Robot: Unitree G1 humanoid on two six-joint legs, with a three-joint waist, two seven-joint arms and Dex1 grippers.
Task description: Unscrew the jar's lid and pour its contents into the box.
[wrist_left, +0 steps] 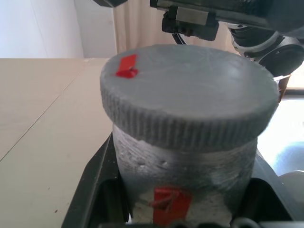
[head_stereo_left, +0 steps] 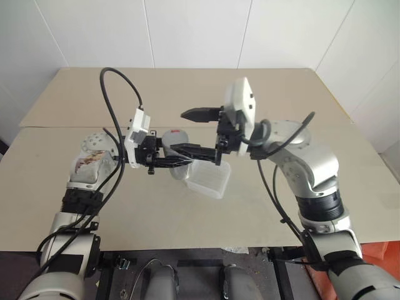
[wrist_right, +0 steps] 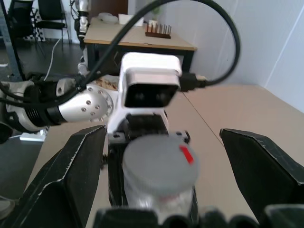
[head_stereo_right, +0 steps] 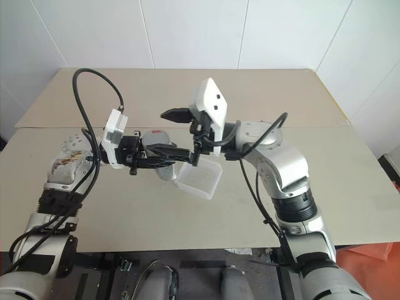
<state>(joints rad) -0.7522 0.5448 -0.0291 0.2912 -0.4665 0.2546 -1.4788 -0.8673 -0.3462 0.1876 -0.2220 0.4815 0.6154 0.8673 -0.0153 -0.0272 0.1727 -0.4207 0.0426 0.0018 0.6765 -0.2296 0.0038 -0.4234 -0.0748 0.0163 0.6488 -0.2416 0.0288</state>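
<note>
- right gripper [wrist_right: 161, 156] wide open, facing the lid [wrist_right: 159, 164], not touching.
- left gripper [wrist_left: 180, 204] clamped on the jar [wrist_left: 183, 175], above the table near the box [head_stereo_right: 200, 180].
- lid not unscrewed yet; pouring left.

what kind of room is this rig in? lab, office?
Probably a lab or office workroom: plain white panelled walls, beige worktables pushed together, and beyond them another desk with dark office chairs beside it.

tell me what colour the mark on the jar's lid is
Red, on the grey lid; clearest in the left wrist view.
</note>
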